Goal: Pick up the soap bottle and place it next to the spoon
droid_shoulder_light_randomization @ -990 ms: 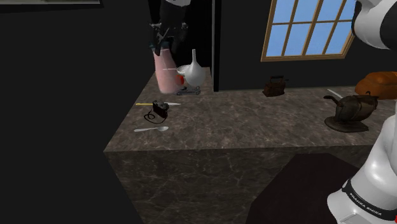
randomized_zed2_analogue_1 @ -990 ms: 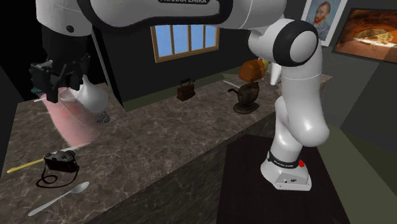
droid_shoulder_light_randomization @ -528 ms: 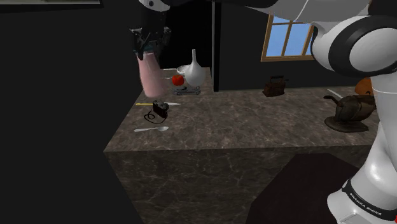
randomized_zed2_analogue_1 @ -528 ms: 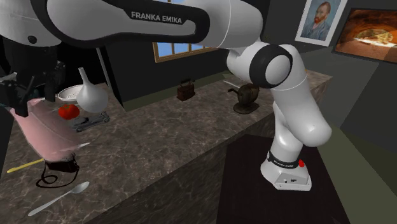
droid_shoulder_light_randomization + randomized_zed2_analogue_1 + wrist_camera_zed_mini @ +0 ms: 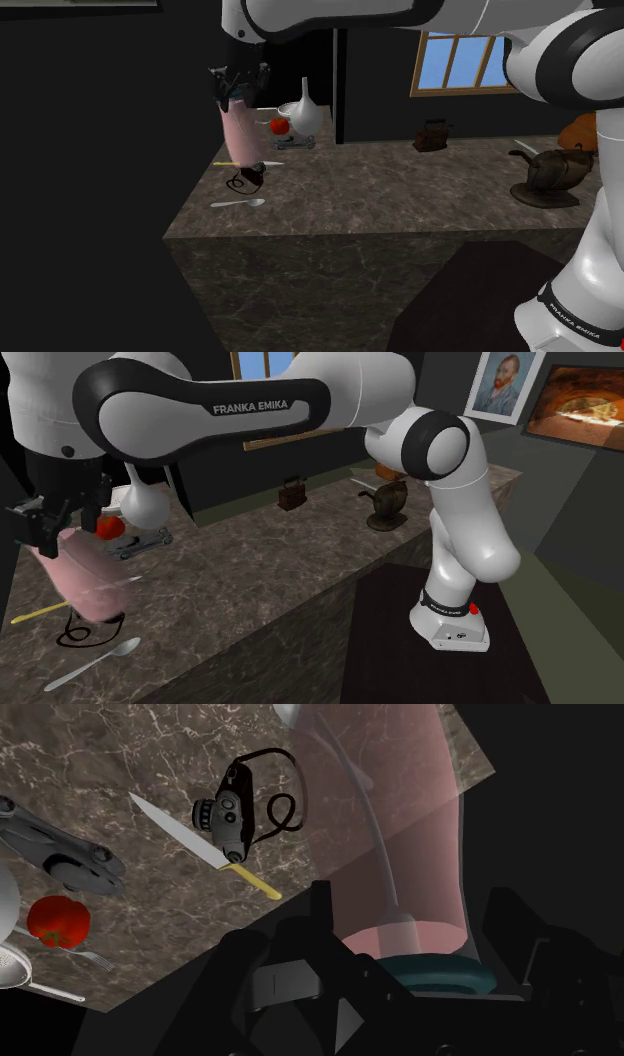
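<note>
1 pink soap bottle hangs clenched in my gripper, upper left of the shoulder view, mid-carry; next I lower it beside the spoon below.

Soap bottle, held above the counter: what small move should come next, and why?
Probably shift the gripper toward the spoon before lowering: the pink soap bottle it grips hangs over the camera, with the spoon lying nearer the counter front edge.
</note>
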You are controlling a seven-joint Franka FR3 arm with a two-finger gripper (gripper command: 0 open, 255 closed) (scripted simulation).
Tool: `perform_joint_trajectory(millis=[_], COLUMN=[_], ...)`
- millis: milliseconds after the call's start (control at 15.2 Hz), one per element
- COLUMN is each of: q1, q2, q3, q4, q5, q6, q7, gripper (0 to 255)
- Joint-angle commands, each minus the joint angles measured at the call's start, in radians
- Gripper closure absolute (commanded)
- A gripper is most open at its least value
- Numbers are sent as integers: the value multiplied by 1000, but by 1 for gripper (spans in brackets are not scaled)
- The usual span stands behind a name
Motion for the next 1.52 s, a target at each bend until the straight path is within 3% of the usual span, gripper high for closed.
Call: perform_joint_trajectory(millis=[0,1452], q1=[-7,-28], q2=[-15,-35], q3=[0,-12], q4=[-53,-379], q5=[1,-22], q6=[40,343], q7=[4,53], gripper=[255,255])
